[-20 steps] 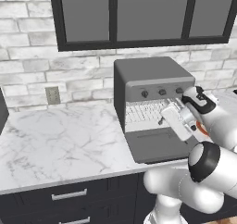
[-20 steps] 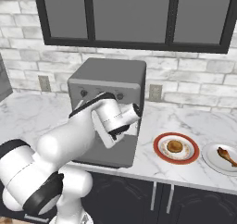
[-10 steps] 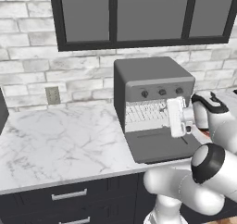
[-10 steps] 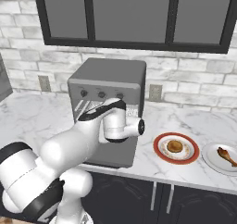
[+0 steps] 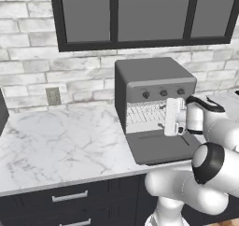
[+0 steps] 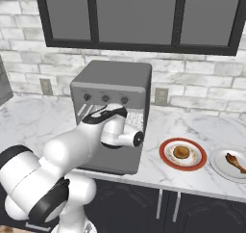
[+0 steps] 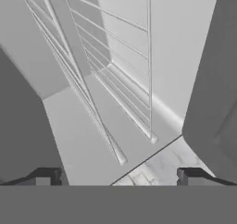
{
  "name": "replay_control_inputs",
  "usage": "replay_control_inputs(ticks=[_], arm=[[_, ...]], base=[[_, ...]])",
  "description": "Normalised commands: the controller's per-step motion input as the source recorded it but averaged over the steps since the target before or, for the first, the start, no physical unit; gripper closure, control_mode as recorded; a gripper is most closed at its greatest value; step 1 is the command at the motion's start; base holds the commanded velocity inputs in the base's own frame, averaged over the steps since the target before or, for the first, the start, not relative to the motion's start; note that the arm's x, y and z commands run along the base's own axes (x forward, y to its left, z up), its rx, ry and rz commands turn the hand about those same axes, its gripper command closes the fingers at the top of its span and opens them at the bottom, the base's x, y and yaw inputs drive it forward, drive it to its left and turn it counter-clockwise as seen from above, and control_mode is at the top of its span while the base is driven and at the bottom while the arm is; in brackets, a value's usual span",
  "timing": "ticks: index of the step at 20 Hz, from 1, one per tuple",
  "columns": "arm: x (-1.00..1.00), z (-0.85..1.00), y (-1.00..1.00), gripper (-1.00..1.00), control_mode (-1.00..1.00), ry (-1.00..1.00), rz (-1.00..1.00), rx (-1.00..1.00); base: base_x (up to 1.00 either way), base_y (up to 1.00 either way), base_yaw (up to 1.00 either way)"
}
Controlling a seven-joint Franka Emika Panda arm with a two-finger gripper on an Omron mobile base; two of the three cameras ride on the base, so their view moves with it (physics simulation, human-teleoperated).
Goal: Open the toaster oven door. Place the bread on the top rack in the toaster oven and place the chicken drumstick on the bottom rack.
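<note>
The toaster oven sits at the table's front edge, door folded flat. The end effector — spread wide, empty — hangs before the wire racks; bread waits right.

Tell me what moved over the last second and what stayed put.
The arm's hand shifted slightly in front of the open toaster oven mouth, its gripper empty and wide open throughout. The toaster oven door stayed flat down, the racks in place; bread and chicken drumstick stayed on their plates.
</note>
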Motion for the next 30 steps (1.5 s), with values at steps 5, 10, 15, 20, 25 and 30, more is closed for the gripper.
replay_control_inputs(ticks=[5, 10, 15, 20, 25, 30], arm=[[0.4, -0.17, -0.16, -1.0, -1.0, 0.13, -0.18, 0.12], [0.28, -0.21, -0.34, -1.0, -1.0, 0.2, -0.12, 0.21], [0.05, -0.07, -0.56, -1.0, -1.0, 0.18, -0.12, 0.36], [0.47, 0.19, -0.39, -1.0, -1.0, 0.04, -0.13, 0.31], [0.39, -0.35, 0.0, -1.0, -1.0, 0.05, -0.04, 0.22], [0.18, -0.25, 0.0, -1.0, -1.0, -0.01, 0.0, 0.2]], base=[[0.0, 0.0, 0.0], [0.0, 0.0, 0.0], [0.0, 0.0, 0.0], [0.0, 0.0, 0.0], [0.0, 0.0, 0.0], [0.0, 0.0, 0.0]])
